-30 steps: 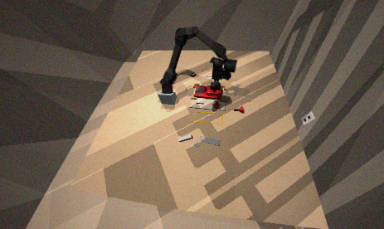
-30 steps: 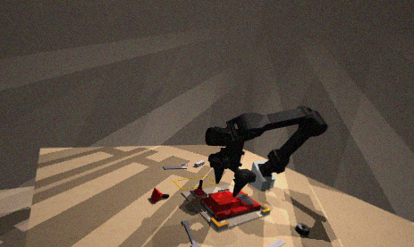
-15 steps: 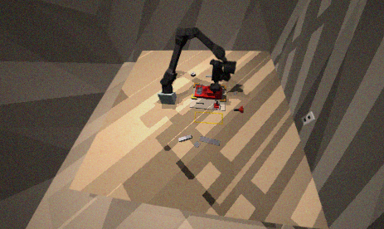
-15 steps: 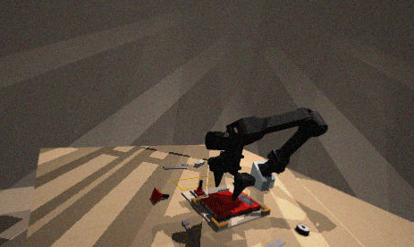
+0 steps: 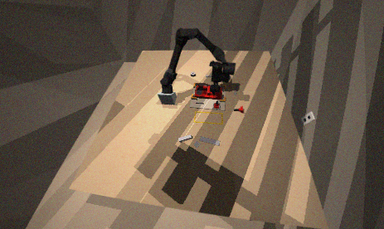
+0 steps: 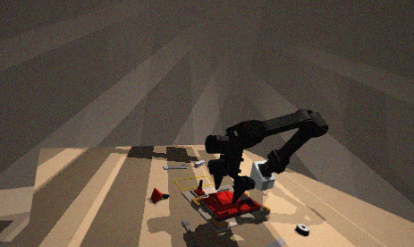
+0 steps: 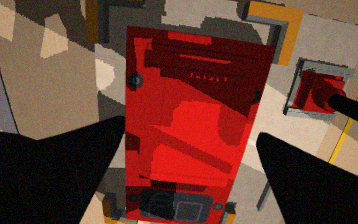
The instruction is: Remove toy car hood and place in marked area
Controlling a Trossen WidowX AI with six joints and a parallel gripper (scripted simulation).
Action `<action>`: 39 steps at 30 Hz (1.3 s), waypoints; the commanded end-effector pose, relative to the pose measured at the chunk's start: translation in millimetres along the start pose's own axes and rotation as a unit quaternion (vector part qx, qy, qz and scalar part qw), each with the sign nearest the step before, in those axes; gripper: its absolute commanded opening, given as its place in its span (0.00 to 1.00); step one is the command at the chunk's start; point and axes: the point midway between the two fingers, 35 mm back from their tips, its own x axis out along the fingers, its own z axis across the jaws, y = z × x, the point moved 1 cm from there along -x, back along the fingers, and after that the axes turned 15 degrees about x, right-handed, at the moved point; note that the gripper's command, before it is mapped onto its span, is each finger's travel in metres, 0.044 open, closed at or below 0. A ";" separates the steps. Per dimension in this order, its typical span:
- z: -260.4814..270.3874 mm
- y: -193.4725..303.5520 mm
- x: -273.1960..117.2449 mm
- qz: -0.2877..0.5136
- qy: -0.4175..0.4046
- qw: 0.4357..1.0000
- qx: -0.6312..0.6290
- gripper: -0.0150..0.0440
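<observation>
The red toy car (image 5: 201,92) (image 6: 251,207) sits on a pale base between orange corner brackets. Its red hood (image 6: 222,197) (image 7: 200,120) is on top; its exact edges are hard to tell under the patchy light. My gripper (image 6: 226,195) (image 7: 192,130) is open and empty, pointing down over the car. In the wrist view one fingertip is at each side of the red body, the left one very close to its edge; contact cannot be told. The marked area, a yellow outline (image 5: 208,124) (image 7: 338,145), lies on the table beyond the base, with nothing seen in it.
A red knob with a black handle (image 5: 216,105) (image 6: 200,190) (image 7: 320,95) stands on the base beside the car. A loose red part (image 5: 240,109) (image 6: 156,195) lies beside the base. A white block (image 5: 185,138), a grey strip (image 5: 209,141) and a small wheel (image 5: 192,75) (image 6: 302,229) lie farther off.
</observation>
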 end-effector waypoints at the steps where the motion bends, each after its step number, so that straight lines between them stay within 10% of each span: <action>1: -0.7 1.5 2.8 0.002 -0.001 1.000 0.004 1.00; 39: -0.7 1.7 21.3 0.002 -0.002 1.000 0.004 1.00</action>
